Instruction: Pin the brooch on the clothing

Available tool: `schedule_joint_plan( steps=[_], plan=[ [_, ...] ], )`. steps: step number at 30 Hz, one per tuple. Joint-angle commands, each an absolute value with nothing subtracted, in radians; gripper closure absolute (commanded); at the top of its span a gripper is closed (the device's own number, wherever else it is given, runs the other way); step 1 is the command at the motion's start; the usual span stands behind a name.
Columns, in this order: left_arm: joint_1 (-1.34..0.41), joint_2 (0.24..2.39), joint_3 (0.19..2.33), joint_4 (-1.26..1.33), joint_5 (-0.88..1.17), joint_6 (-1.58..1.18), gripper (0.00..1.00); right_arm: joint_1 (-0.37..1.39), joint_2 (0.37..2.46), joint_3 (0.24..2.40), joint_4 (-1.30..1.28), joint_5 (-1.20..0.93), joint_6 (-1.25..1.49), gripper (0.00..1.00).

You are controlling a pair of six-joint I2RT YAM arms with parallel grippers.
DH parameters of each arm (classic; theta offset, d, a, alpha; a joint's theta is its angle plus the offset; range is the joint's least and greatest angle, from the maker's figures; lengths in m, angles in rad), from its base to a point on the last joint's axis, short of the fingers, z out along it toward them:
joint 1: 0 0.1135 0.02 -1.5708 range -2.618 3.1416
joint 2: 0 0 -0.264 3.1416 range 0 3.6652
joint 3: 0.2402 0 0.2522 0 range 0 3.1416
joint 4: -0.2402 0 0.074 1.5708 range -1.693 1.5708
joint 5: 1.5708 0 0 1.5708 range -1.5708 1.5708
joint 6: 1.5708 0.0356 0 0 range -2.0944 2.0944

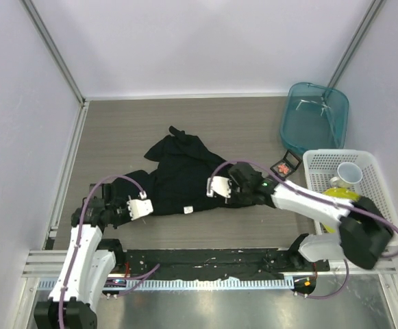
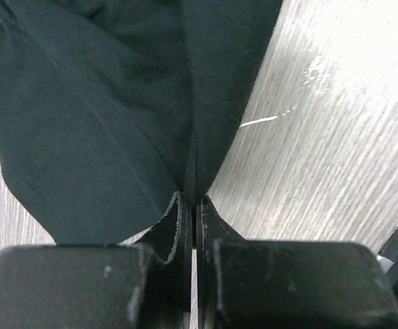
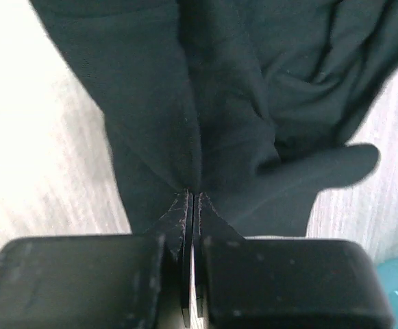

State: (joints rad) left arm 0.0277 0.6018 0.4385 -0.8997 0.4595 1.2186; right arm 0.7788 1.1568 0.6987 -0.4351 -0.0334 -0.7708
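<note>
The clothing (image 1: 181, 168), a black T-shirt, lies crumpled in the middle of the table, its small white label (image 1: 188, 209) near the front hem. My left gripper (image 1: 149, 205) is shut on the shirt's left edge; in the left wrist view a fold of the clothing (image 2: 103, 116) runs into the closed fingertips (image 2: 193, 200). My right gripper (image 1: 211, 186) is shut on the shirt's right side, and in the right wrist view the clothing (image 3: 240, 103) is pinched between its tips (image 3: 190, 197). The brooch (image 1: 281, 167), a tiny red shape, lies in a small open black box (image 1: 287, 163) to the right of the shirt.
A teal plastic bin (image 1: 315, 115) stands at the back right. In front of it a white basket (image 1: 322, 164) holds a white cup (image 1: 349, 174) and a yellow object (image 1: 342, 195). White walls and metal posts enclose the table.
</note>
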Motion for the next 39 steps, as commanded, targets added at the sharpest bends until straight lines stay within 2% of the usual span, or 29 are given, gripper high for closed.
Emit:
schedule_joint_plan(
  steps=[1, 4, 5, 8, 9, 12, 20, 28, 39],
  plan=[
    [0.029, 0.744, 0.515, -0.747, 0.351, 1.169, 1.0, 0.772, 1.34, 0.896, -0.319, 0.08, -0.72, 0.99],
    [0.029, 0.834, 0.569, -0.735, 0.33, 1.103, 1.0, 0.765, 1.351, 0.911, -0.322, 0.028, -0.73, 0.99],
    [0.031, 0.842, 0.571, -0.72, 0.334, 1.097, 1.0, 0.765, 1.35, 0.911, -0.34, 0.019, -0.735, 0.96],
    [0.029, 0.833, 0.552, -0.689, 0.359, 1.101, 1.0, 0.744, 1.327, 0.917, -0.432, -0.075, -0.755, 0.67],
    [0.029, 0.83, 0.549, -0.684, 0.367, 1.107, 1.0, 0.735, 1.31, 0.917, -0.452, -0.098, -0.759, 0.54],
    [0.029, 0.833, 0.545, -0.681, 0.373, 1.111, 1.0, 0.701, 1.302, 0.937, -0.534, -0.169, -0.781, 0.47],
    [0.031, 0.845, 0.548, -0.678, 0.377, 1.108, 1.0, 0.552, 1.489, 1.123, -0.767, -0.376, -0.752, 0.42],
    [0.029, 0.861, 0.558, -0.683, 0.377, 1.109, 1.0, 0.526, 1.609, 1.206, -0.854, -0.463, -0.781, 0.5],
    [0.029, 0.873, 0.558, -0.68, 0.379, 1.106, 1.0, 0.523, 1.729, 1.256, -0.868, -0.492, -0.752, 0.53]
  ],
)
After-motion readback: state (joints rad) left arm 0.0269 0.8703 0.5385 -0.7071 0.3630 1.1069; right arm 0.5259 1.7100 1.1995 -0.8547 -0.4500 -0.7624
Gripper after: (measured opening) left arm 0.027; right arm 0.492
